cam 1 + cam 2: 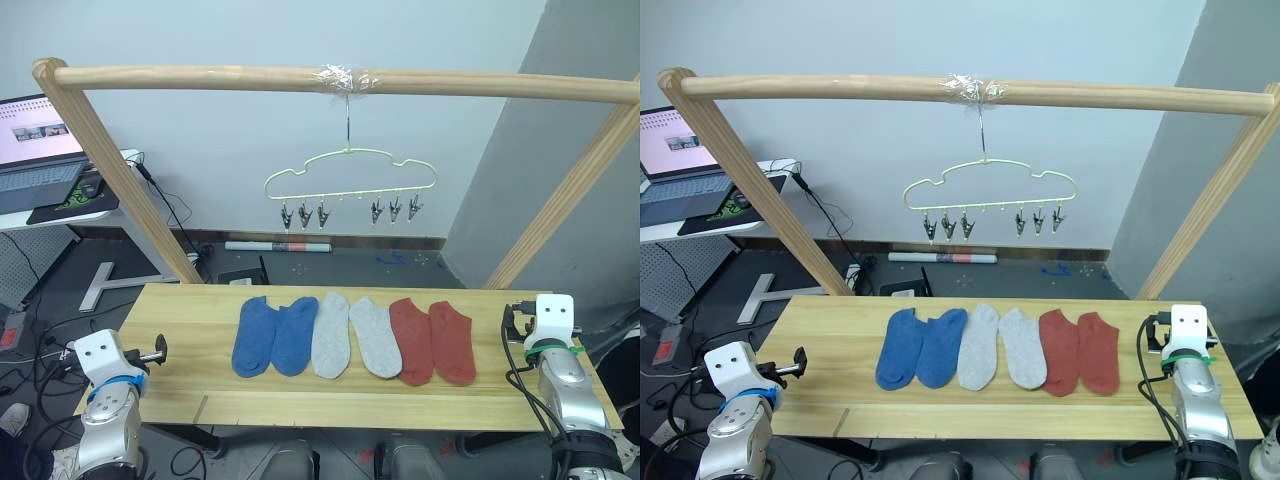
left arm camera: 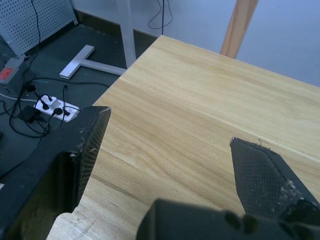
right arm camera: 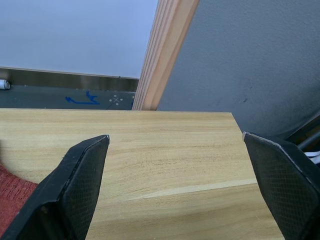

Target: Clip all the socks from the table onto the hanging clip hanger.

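Six socks lie side by side in a row on the table (image 1: pixel 190 310): two blue socks (image 1: pixel 273 337) on the left, two light grey socks (image 1: pixel 352 337) in the middle, two rust red socks (image 1: pixel 432 342) on the right. The clip hanger (image 1: pixel 350 172) hangs by its hook from the pole above them, and its small clips (image 1: pixel 303 215) hold nothing. My left gripper (image 2: pixel 167 127) is open over the bare left end of the table. My right gripper (image 3: pixel 175 136) is open over the right end, with the edge of a rust red sock (image 3: pixel 10 195) beside it.
A thick wooden pole frame (image 1: pixel 200 78) spans the table, its slanted legs standing at both back corners. A laptop (image 1: pixel 35 150) sits on a side desk to the far left. Cables and a power strip (image 2: pixel 55 107) lie on the floor by the table's left end.
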Motion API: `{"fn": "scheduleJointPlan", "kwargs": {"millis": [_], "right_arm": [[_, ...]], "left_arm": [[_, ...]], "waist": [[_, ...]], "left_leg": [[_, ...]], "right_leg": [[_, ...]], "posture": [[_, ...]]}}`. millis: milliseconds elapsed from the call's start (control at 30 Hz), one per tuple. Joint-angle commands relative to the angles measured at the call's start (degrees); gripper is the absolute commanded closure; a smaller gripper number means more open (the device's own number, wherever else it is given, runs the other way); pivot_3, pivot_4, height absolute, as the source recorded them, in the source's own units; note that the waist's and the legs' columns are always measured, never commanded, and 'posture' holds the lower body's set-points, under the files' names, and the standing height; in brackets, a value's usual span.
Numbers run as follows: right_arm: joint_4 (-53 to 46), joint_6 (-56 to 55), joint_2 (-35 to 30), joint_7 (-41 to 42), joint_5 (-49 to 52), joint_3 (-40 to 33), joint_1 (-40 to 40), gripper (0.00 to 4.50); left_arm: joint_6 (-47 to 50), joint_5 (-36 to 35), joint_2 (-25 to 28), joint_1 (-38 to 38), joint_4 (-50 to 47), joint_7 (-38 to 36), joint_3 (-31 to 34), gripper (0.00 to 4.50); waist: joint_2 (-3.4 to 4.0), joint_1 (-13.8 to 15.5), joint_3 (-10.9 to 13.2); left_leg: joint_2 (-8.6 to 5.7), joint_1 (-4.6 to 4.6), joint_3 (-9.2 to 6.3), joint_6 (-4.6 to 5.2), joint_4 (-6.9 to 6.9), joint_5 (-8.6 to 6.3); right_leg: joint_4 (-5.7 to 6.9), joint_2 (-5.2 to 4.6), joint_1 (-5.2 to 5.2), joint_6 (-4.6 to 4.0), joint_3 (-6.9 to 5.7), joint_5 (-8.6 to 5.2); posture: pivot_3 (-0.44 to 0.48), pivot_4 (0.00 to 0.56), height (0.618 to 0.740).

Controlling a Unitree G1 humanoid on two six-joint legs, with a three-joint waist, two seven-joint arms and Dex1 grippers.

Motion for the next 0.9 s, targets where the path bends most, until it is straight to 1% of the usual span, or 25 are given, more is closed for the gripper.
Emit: {"fn": "scheduleJointPlan", "kwargs": {"millis": [33, 100, 167, 267, 467, 633, 867, 900], "right_arm": [[-2.1, -0.4, -0.5, -0.3, -0.1, -0.6, -0.5, 0.0], [-2.2, -0.4, -0.6, 0.0, 0.0, -0.6, -0.6, 0.0], [-2.8, -0.1, -0.7, 0.2, 0.1, -0.6, -0.5, 0.0], [-3.6, 0.1, -0.7, 0.4, 0.3, -0.7, 0.0, 0.0], [-4.1, 0.4, -0.6, 0.7, 0.4, -0.6, 0.3, 0.0], [-5.0, 0.5, -0.2, 1.0, 0.6, -0.3, 0.7, 0.0], [-5.1, -0.1, -0.2, 1.8, 0.4, 0.0, 0.3, 0.0], [-5.3, -0.1, -0.1, 1.8, 0.4, 0.1, 0.4, 0.0]], "left_arm": [[0.3, -1.3, 0.6, 0.1, -4.5, -1.2, 1.1, 0.08], [-0.5, -0.7, 1.1, 0.5, -6.5, -1.5, 0.5, 0.08], [0.5, -2.1, 1.1, 0.6, -8.8, -2.7, 1.0, 0.08], [0.9, -2.7, 1.2, 1.5, -12.1, -4.6, 0.6, 0.08], [3.6, -4.4, 0.3, 2.8, -17.1, -5.8, 1.1, 0.08], [4.9, -3.7, 1.1, 4.0, -22.1, -6.0, 0.7, 0.08], [5.6, -4.5, 0.4, 4.2, -29.3, -8.3, -0.5, 0.08], [5.3, -4.8, 0.2, 4.2, -30.1, -8.9, -0.4, 0.46]], "waist": [[0.0, 0.0, 0.0], [-0.01, -0.1, 0.1], [0.02, -0.2, 0.1], [0.06, -0.3, 0.1], [0.1, -0.8, 0.3], [0.15, -0.9, 0.6], [0.27, -0.9, 1.1], [0.26, -0.9, 1.3]], "left_leg": [[0.0, 0.0, 0.0, 0.0, 0.0, 0.0], [0.0, -0.02, -0.01, 0.0, 0.0, 0.0], [0.0, -0.01, -0.01, 0.0, 0.0, 0.0], [0.0, -0.01, -0.01, 0.0, 0.0, 0.0], [0.01, -0.02, -0.01, 0.01, -0.01, 0.0], [0.01, -0.02, -0.02, 0.01, -0.01, 0.0], [0.01, -0.04, -0.01, 0.0, -0.01, -0.01], [0.01, -0.04, -0.01, 0.01, -0.01, -0.01]], "right_leg": [[0.0, 0.0, 0.0, 0.0, 0.0, 0.0], [-0.01, 0.0, 0.0, 0.0, -0.01, 0.0], [-0.01, 0.0, 0.0, 0.0, -0.01, 0.0], [-0.01, 0.0, 0.01, 0.0, 0.0, 0.0], [-0.03, 0.0, 0.01, 0.0, -0.01, -0.01], [-0.03, 0.0, 0.01, 0.0, -0.01, -0.01], [-0.06, 0.0, 0.01, 0.0, 0.0, -0.02], [-0.06, -0.01, 0.01, 0.0, 0.0, -0.02]], "posture": [[0.038, 0.113, 0.74], [0.038, 0.113, 0.74], [0.04, 0.129, 0.74], [0.044, 0.133, 0.74], [0.043, 0.141, 0.74], [0.05, 0.15, 0.74], [0.053, 0.154, 0.74], [0.054, 0.155, 0.74]]}}
